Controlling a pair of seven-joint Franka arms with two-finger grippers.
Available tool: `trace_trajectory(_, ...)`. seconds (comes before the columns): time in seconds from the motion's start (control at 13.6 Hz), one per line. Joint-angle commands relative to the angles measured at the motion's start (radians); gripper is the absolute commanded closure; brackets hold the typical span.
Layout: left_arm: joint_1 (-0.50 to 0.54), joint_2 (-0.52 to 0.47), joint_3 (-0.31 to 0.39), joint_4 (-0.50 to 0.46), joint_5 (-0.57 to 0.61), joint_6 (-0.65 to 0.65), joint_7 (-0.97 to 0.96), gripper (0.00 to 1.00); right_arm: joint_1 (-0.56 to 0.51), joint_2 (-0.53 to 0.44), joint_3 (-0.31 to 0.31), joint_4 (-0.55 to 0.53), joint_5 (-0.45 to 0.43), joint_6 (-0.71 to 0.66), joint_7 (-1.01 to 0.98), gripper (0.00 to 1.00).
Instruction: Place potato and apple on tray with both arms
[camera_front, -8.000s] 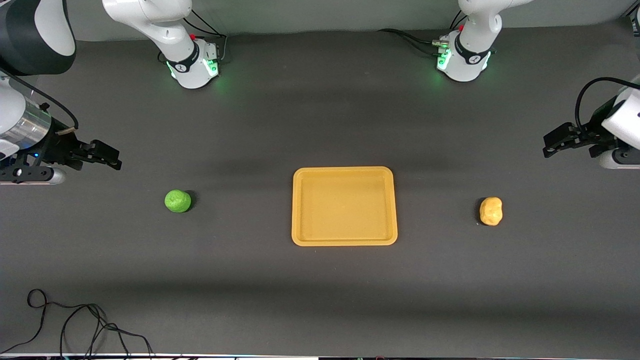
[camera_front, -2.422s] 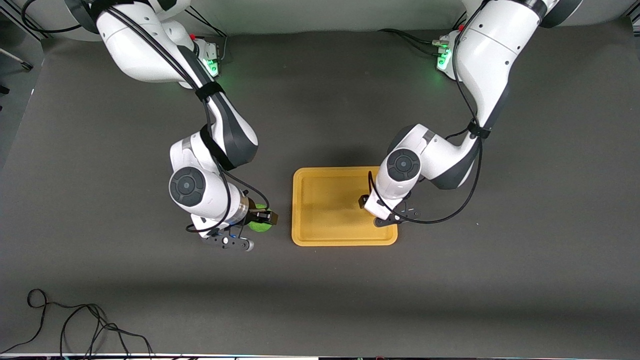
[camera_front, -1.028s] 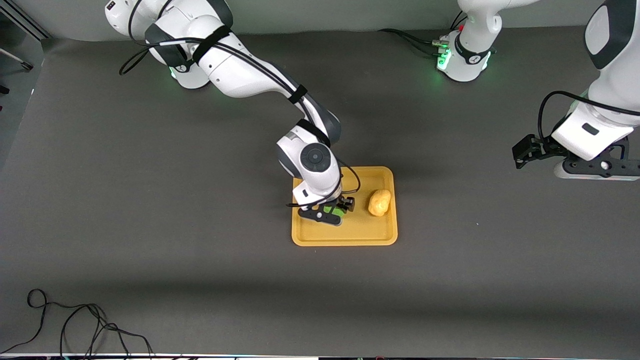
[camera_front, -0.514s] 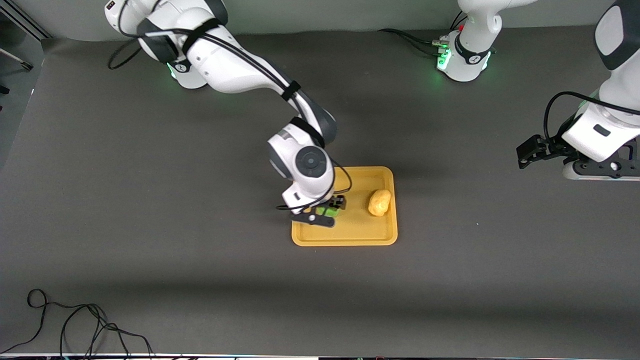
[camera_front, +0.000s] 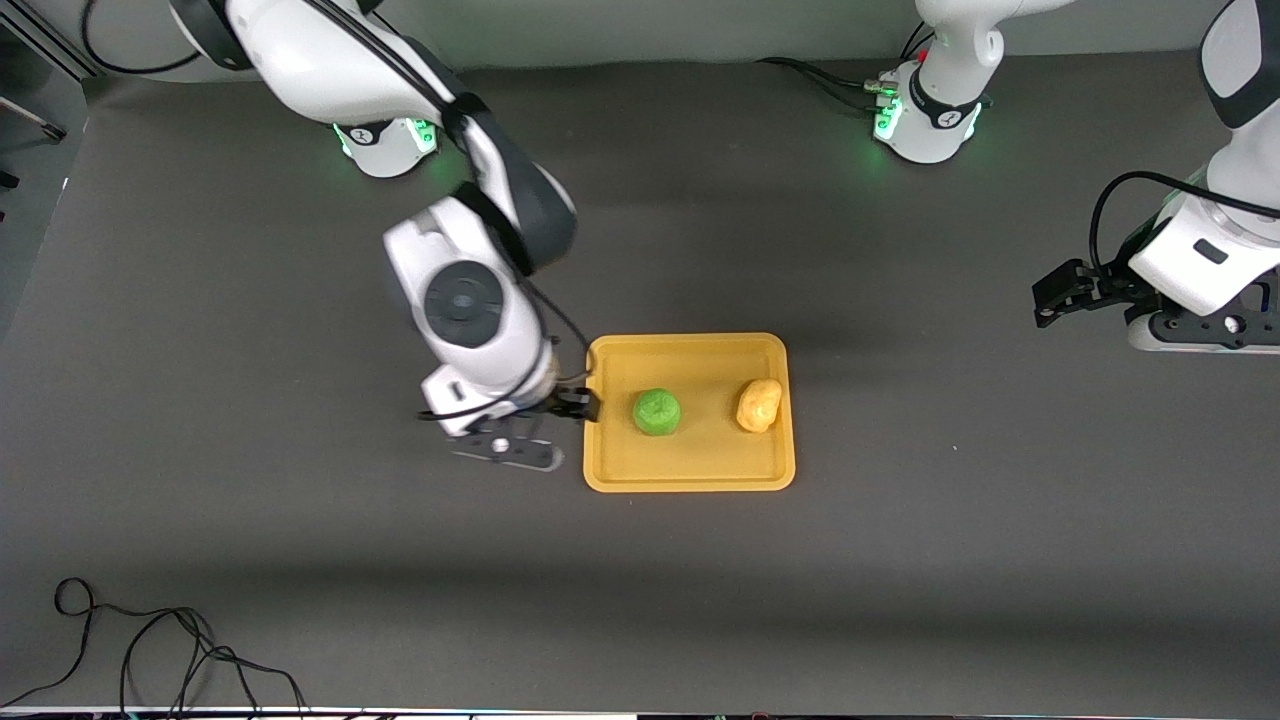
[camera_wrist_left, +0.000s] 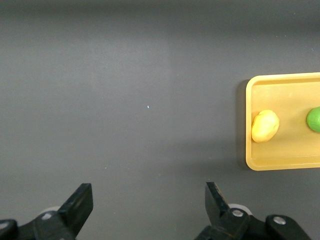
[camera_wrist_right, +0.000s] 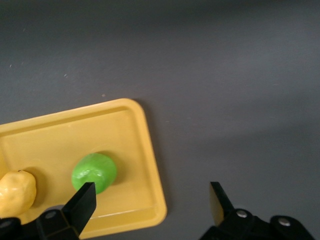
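The orange-yellow tray (camera_front: 700, 462) lies mid-table. The green apple (camera_front: 657, 411) and the yellow-tan potato (camera_front: 759, 405) both rest on it, apart from each other, the potato toward the left arm's end. My right gripper (camera_front: 577, 405) is open and empty, raised over the tray's rim at the right arm's end. In the right wrist view, the gripper (camera_wrist_right: 152, 197) straddles the tray's corner (camera_wrist_right: 145, 150), with the apple (camera_wrist_right: 94, 172) and the potato (camera_wrist_right: 17, 192) on the tray. My left gripper (camera_front: 1058, 298) is open and empty, waiting over bare table. In its own view, the left gripper (camera_wrist_left: 148, 197) shows with the tray (camera_wrist_left: 285, 162), potato (camera_wrist_left: 265, 125) and apple (camera_wrist_left: 314, 119).
A loose black cable (camera_front: 150, 640) lies at the table's corner nearest the front camera, at the right arm's end. The arm bases (camera_front: 385, 145) (camera_front: 925, 120) stand along the table's edge farthest from that camera.
My right gripper has let go of the apple on the tray, risen, and drawn back toward the right arm's end. The left arm has barely moved.
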Motion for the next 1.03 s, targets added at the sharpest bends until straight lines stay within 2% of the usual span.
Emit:
trace_trajectory(0.0,0.002,-0.004,-0.003,0.023,-0.015,-0.033,0.007,0.0,-0.063,-0.178,0.005,-0.159,0.006,-0.003,-0.079,0.0)
trace_trajectory(0.22,0.004,-0.004,-0.001,0.026,-0.044,-0.034,0.007,0.0,-0.108,-0.325,-0.036,-0.244,0.006,-0.053,-0.135,0.0)
trace_trajectory(0.44,0.001,-0.004,-0.001,0.041,-0.044,-0.045,0.012,0.0,-0.106,-0.41,-0.136,-0.244,0.004,-0.183,-0.228,0.0)
trace_trajectory(0.66,-0.002,-0.002,-0.001,0.049,-0.043,-0.063,0.013,0.0,-0.106,-0.419,-0.242,-0.253,0.013,-0.191,-0.342,0.0)
trace_trajectory(0.88,-0.005,-0.001,-0.003,0.047,-0.043,-0.073,0.001,0.0,-0.106,-0.433,-0.265,-0.272,0.036,-0.178,-0.336,0.0)
trace_trajectory(0.95,-0.007,-0.001,-0.003,0.046,-0.043,-0.071,0.001,0.0,-0.115,-0.448,-0.263,-0.319,0.032,-0.156,-0.344,0.0)
